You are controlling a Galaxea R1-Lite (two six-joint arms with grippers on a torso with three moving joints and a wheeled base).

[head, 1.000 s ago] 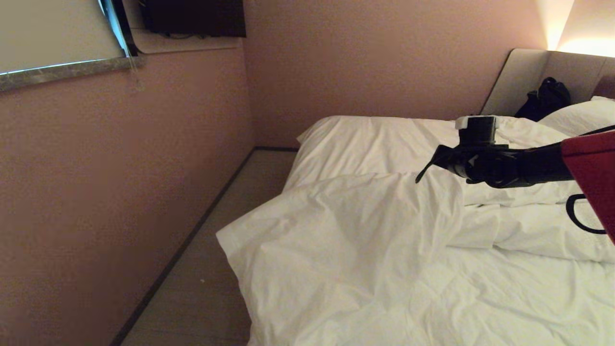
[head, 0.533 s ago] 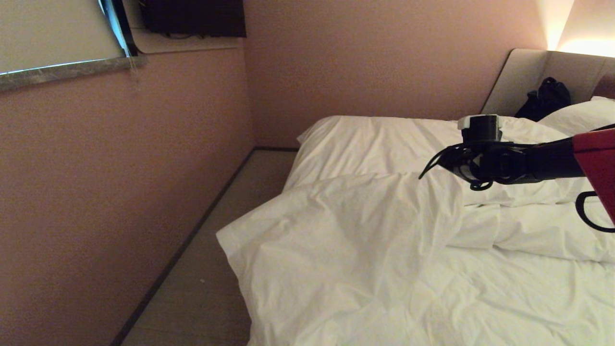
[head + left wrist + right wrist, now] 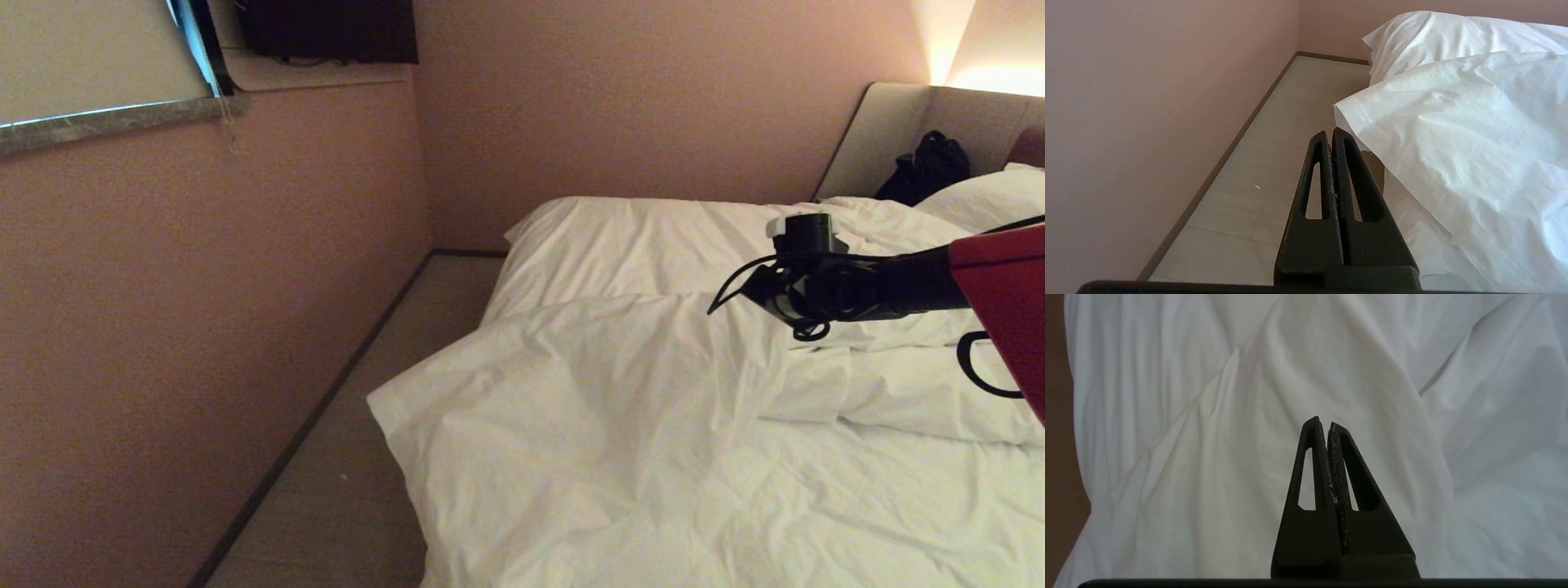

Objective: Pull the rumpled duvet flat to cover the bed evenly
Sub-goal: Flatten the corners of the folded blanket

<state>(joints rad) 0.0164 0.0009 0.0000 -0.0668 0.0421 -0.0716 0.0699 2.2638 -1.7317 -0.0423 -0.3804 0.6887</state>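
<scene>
Duvet (image 3: 620, 425) lying rumpled and bunched over the bed (image 3: 620, 237), filling the head view from 3 to 6 o'clock, one corner hanging off the bed's edge above the floor (image 3: 343, 506). Right hand (image 3: 718, 298) hovering over the folds toward 2 o'clock, clenched on nothing. Left hand (image 3: 1329, 134) held high and level, clenched, empty. Pillow (image 3: 988, 196) and dark bag (image 3: 927, 167) at 2 o'clock.

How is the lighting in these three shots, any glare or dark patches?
Head view: dim and warm, with a bright lamp glow blown out above the headboard; the right gripper is a dark silhouette over the duvet. Left wrist view: the brightest, the duvet almost glaring white. Right wrist view: flat, greyish light with soft shadows in the duvet's folds.
</scene>
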